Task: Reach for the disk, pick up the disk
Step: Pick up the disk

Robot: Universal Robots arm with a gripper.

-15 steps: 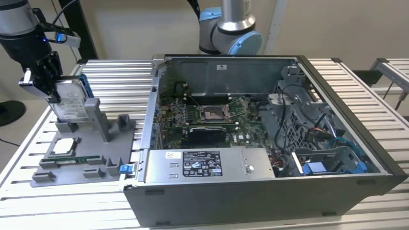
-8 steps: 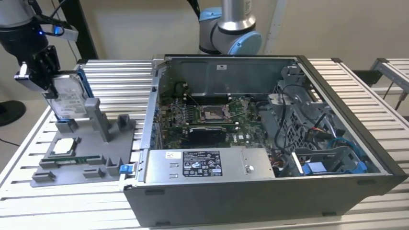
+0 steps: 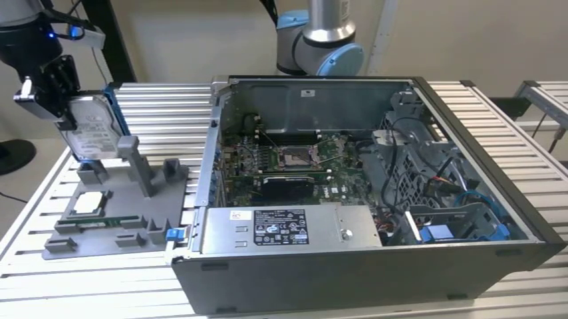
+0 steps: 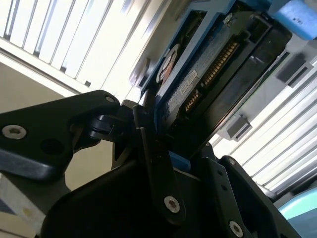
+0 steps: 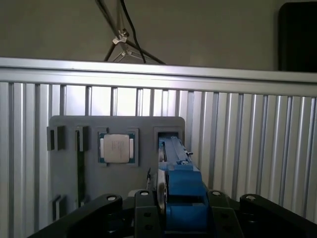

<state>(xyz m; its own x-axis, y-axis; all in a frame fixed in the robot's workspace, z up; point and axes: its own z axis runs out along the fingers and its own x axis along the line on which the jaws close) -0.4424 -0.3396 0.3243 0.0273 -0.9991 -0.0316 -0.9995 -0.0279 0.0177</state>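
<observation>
So I've got the gripper [image 3: 62, 109] with its jaws pinched on the top end of the hard drive [image 3: 90, 136], which hangs upright right over the grey fixture [image 3: 124, 219], and I reckon that skinny edge grip could let it swing or slip.

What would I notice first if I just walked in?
The big open computer case in the middle, its green motherboard showing. At the exterior view's left, the pincer grips the disk upright over a grey holder.
</observation>
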